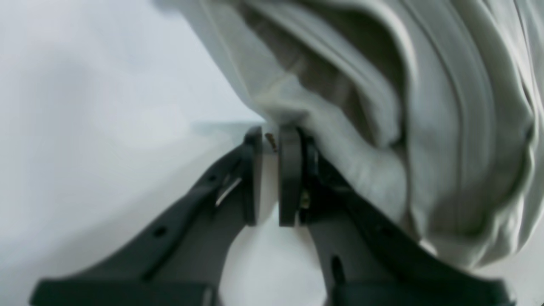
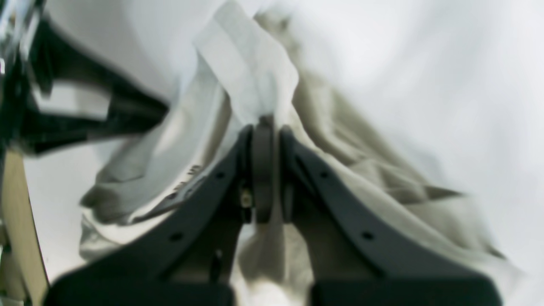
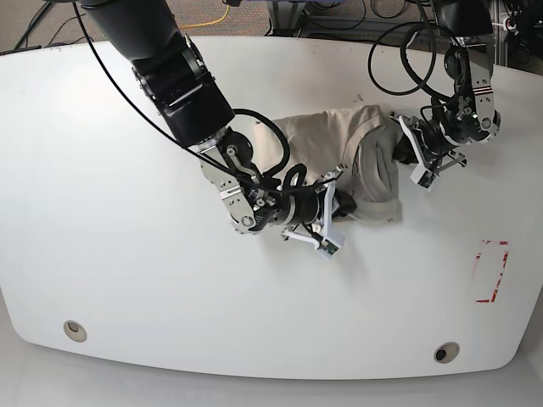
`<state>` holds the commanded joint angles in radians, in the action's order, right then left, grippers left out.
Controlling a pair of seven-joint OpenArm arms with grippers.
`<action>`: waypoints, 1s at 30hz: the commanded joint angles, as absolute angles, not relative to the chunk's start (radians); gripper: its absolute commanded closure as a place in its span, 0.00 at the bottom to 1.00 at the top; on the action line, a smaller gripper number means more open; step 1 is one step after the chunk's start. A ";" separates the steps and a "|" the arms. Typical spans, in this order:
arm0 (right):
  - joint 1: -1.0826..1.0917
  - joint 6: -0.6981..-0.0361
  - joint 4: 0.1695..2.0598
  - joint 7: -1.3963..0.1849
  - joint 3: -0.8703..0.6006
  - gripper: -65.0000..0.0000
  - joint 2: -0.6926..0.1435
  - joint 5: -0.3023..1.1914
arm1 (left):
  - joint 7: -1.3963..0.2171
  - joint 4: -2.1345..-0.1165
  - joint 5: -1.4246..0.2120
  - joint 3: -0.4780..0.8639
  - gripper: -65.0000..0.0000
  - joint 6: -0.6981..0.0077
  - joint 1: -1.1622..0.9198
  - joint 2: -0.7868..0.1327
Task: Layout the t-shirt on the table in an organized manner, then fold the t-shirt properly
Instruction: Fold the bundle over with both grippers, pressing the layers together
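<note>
The beige t-shirt [image 3: 352, 157] lies bunched and wrinkled near the middle of the white table [image 3: 110, 212]. My right gripper [image 3: 338, 206] is at the shirt's front edge. In the right wrist view this gripper [image 2: 263, 123] is shut on a fold of the t-shirt [image 2: 250, 72], with cloth spilling to both sides. At the shirt's right edge, my left gripper [image 3: 405, 142] has its fingers a narrow gap apart. The left wrist view shows folds of the t-shirt [image 1: 382, 106] resting against that gripper [image 1: 270, 134]. No cloth is pinched there.
A red tape rectangle [image 3: 490, 271] marks the table at the right. Two round grommet holes [image 3: 75, 330] [image 3: 445, 351] sit near the front edge. Cables [image 3: 407, 51] hang by the left arm at the back right.
</note>
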<state>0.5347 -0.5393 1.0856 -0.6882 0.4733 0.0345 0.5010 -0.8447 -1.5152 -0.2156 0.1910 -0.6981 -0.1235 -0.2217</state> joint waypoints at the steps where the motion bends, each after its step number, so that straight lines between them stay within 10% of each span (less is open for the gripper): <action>1: 0.535 -0.539 1.086 -0.688 0.463 1.00 0.035 0.501 | -0.845 -1.515 -0.216 0.191 0.92 -0.698 -0.125 -0.222; 9: 0.549 -0.539 1.082 -0.688 0.450 0.94 0.035 0.501 | -0.845 -1.514 -0.216 0.191 0.92 -0.698 -0.125 -0.222; 20: 0.553 -0.483 1.089 -0.679 0.450 0.31 0.039 0.501 | -0.846 -1.535 -0.216 0.166 0.92 -0.698 -0.124 -0.222; 30: 0.581 -0.476 1.357 -0.789 0.450 0.24 -0.015 0.509 | -0.851 -1.870 -0.216 0.188 0.92 -0.698 -0.125 -0.243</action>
